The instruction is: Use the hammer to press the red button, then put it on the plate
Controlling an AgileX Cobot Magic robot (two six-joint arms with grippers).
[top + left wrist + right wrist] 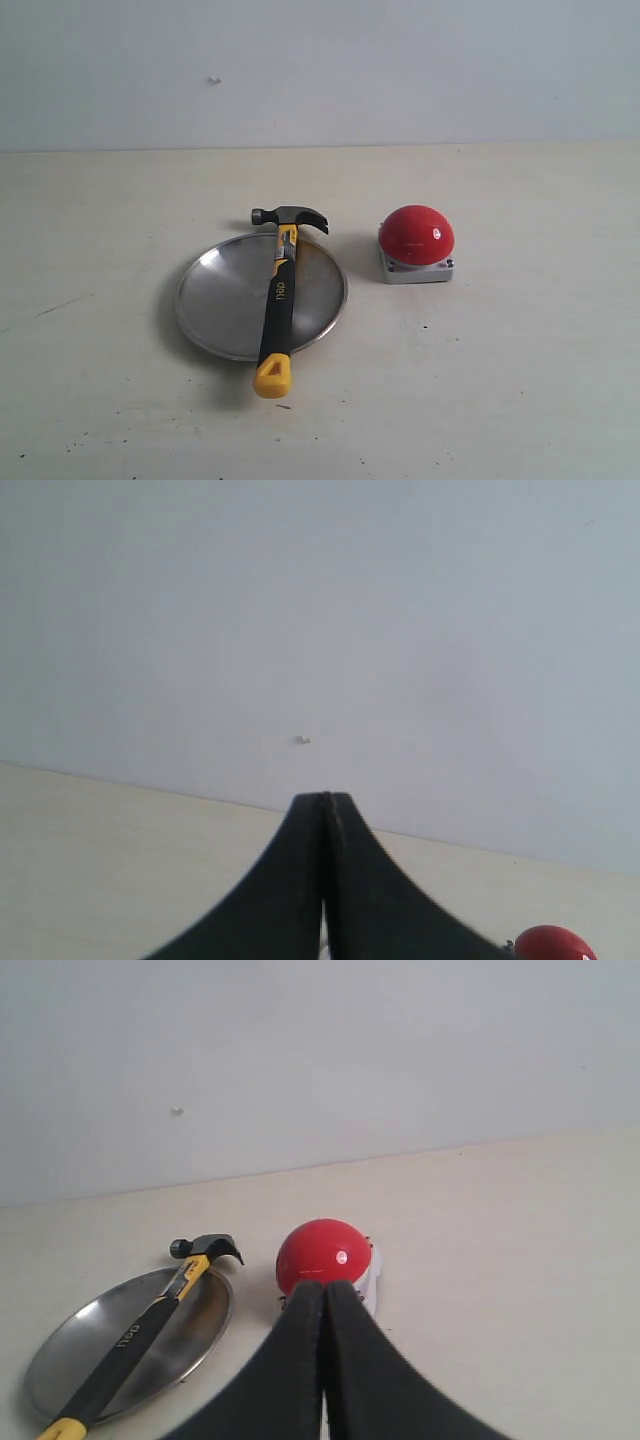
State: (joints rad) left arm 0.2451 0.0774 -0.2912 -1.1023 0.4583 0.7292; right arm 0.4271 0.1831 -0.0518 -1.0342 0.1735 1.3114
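On the pale table (500,380) in the exterior view, the plate (215,290) lies left of centre with the hammer (278,296) resting across it; its dark head sticks out past the far rim and its yellow end past the near rim; the red button (416,235) sits on its grey base to the right, apart from the plate and level with the hammer's head; a plain wall (400,70) stands behind. From the left wrist view, the left gripper (324,805) is closed narrow, its two black fingers pressed together, pointing toward the wall over the table; a sliver of the red button (553,944) shows at the frame's edge. From the right wrist view, the right gripper (325,1288) is likewise closed tight, fingers touching; the red button (322,1255) sits just beyond its tips; the hammer (130,1350) lies on the plate (75,1345) beside the button.
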